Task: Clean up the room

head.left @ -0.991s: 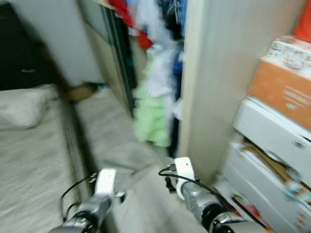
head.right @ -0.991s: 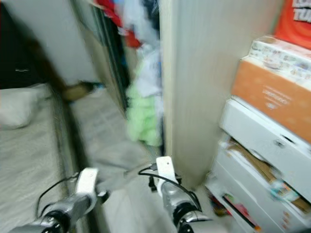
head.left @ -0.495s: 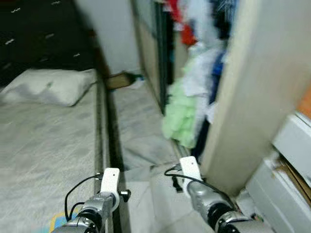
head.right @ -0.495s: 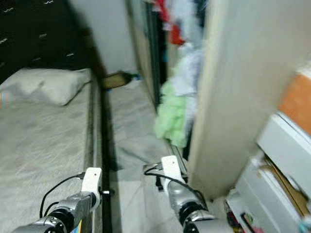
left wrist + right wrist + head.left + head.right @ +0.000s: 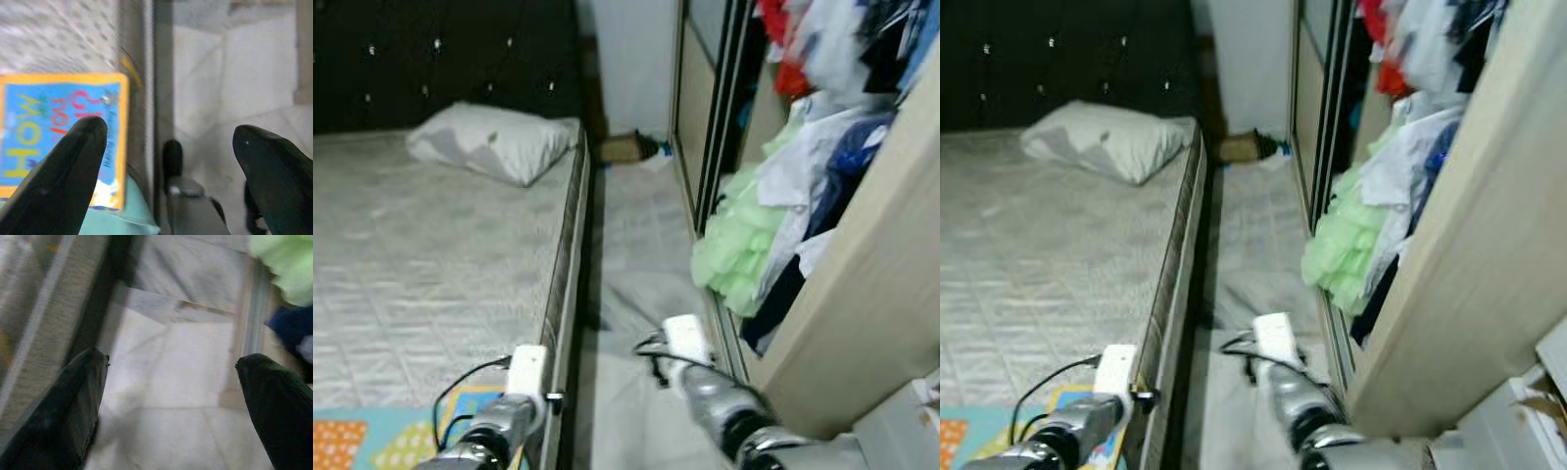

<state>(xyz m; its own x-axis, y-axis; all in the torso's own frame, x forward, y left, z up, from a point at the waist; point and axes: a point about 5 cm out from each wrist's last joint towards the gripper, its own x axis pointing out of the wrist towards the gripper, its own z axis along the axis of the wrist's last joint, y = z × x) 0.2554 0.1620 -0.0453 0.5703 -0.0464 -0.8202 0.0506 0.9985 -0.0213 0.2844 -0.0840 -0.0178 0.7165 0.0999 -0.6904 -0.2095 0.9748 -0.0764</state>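
Left end effector [image 5: 166, 142]: fingers spread wide, empty, arm held low and forward. Right end effector [image 5: 171, 382]: likewise spread, empty, arm forward.

A grey quilted bed [image 5: 421, 264] lay on the left, with a white pillow [image 5: 494, 140] on its far end against a dark studded headboard [image 5: 431, 59] and a bright printed play mat [image 5: 372, 441] on its near corner. To the right of the bed a narrow strip of pale floor [image 5: 641, 220] ran back to a brown cardboard box [image 5: 625, 148] at the far wall. Right of that strip stood a light wooden wardrobe [image 5: 876, 294], its clothes, among them a pale green garment [image 5: 734, 255], spilling out over the floor.
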